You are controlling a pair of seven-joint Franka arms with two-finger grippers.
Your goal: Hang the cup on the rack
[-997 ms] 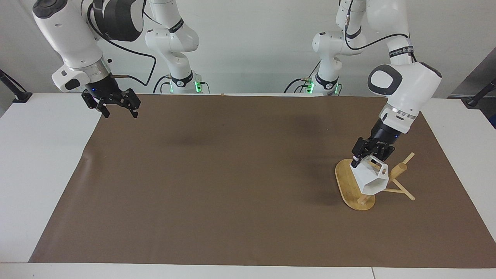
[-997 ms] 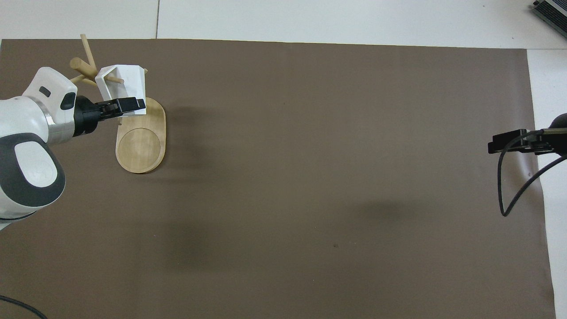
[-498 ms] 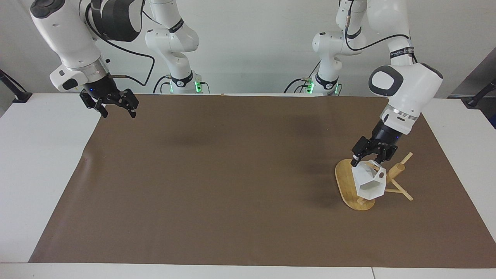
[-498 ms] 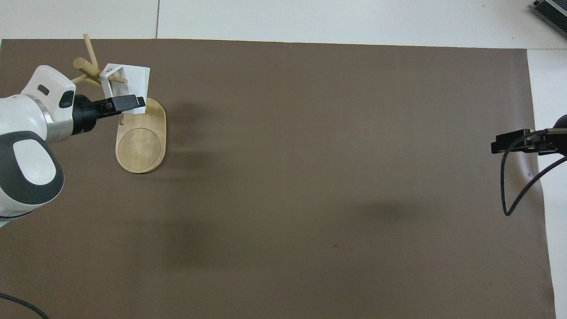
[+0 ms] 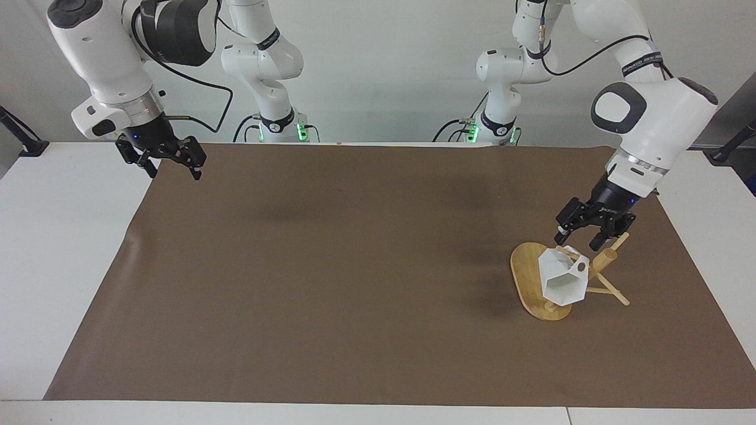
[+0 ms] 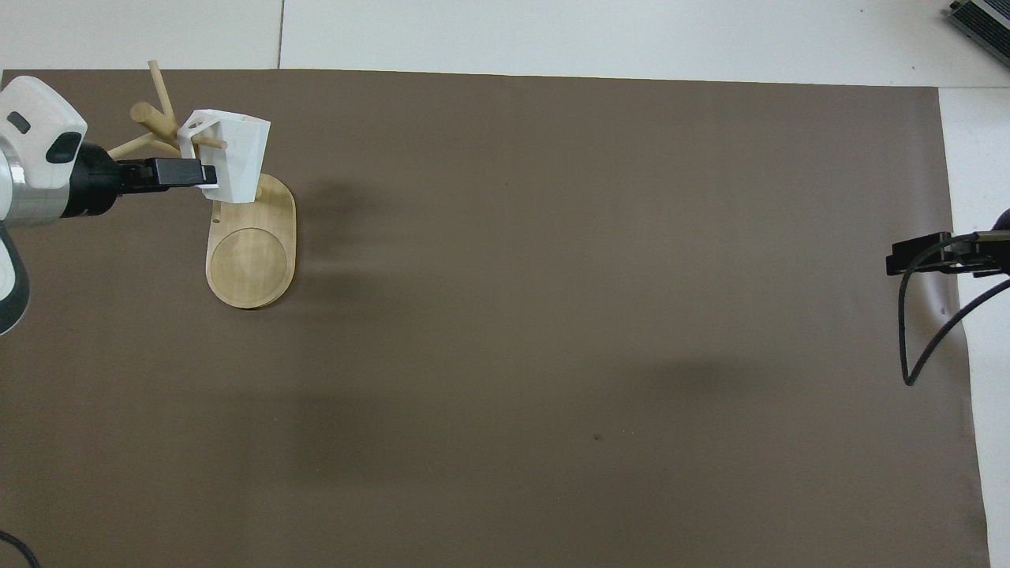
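We note a brown mat (image 5: 331, 265) covering most of the white table (image 5: 65, 248), lying flat with a slight wrinkle along its 9 o'clock edge in the facing view. In the overhead view, a grey device's corner (image 6: 982, 17) shows at about 1 o'clock, off the mat.

1. In the overhead view the left arm (image 6: 31, 173) is cut off by the picture's edge; only its wrist and gripper are shown.
2. In the same view the right gripper (image 6: 895, 263) is seen only as a dark bar at the picture's edge, and its arm is cut off.
3. Part of the rack (image 5: 534, 283) is hidden by the cup (image 5: 562, 278) in the facing view: the lower post and the peg on which the cup hangs cannot be followed.
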